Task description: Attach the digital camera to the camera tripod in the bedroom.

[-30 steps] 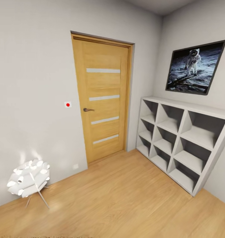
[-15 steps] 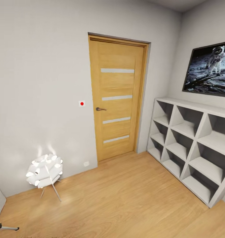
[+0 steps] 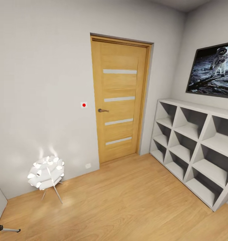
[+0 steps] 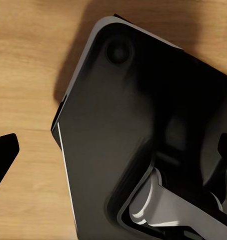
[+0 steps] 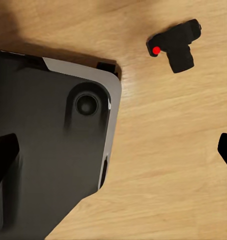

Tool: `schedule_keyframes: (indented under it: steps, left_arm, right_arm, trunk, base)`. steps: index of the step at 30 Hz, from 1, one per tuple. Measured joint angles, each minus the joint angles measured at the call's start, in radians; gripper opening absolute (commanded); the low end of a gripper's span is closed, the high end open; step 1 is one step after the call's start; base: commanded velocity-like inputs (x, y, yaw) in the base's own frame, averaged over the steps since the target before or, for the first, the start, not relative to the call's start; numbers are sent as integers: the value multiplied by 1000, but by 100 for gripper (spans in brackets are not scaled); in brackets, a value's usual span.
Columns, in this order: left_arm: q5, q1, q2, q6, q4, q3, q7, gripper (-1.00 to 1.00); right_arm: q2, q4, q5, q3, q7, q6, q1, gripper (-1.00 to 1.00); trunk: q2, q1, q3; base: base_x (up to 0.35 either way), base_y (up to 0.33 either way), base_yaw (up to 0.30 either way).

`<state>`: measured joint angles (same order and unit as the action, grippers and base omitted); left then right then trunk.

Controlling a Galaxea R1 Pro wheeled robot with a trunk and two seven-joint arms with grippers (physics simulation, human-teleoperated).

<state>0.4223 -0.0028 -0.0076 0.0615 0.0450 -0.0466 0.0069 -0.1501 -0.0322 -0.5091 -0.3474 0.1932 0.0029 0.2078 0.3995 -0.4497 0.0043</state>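
The digital camera (image 5: 176, 45), small, black and marked with a red dot, lies on the light wood floor in the right wrist view, beside the robot's dark base (image 5: 48, 145). My right gripper (image 5: 113, 150) hangs above the floor, open and empty, with its fingertips (image 5: 226, 150) far apart and the camera off beyond them. My left gripper (image 4: 113, 155) is also open over the base, holding nothing. At the lower left corner of the head view, one silver leg of the camera tripod (image 3: 8, 230) with a black foot juts in; the rest is out of frame.
A wooden door (image 3: 120, 97) is shut in the white wall ahead. A white cube shelf (image 3: 194, 147) lines the right wall under an astronaut picture (image 3: 212, 70). A small white-ball floor lamp (image 3: 45, 174) stands at the left wall.
The head camera has swung left, so door, shelf and lamp have slid right in the picture and the tripod leg has come into the corner. Nothing in the room itself has moved.
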Motion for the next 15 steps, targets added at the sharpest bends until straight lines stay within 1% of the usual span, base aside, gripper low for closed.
schedule_keyframes:
  steps: [8, 15]
  left_arm:
    - [-1, 0, -1, 0, 0, 0, 0, 100]
    - [-2, 0, -1, 0, 0, 0, 0, 100]
  right_arm:
    - [-1, 0, 0, 0, 0, 0, 0, 100]
    - [0, 0, 0, 0, -1, 0, 0, 100]
  trunk:
    - [0, 0, 0]
    - [0, 0, 0]
  base:
    - [0, -10, 0]
    - [0, -137, 0]
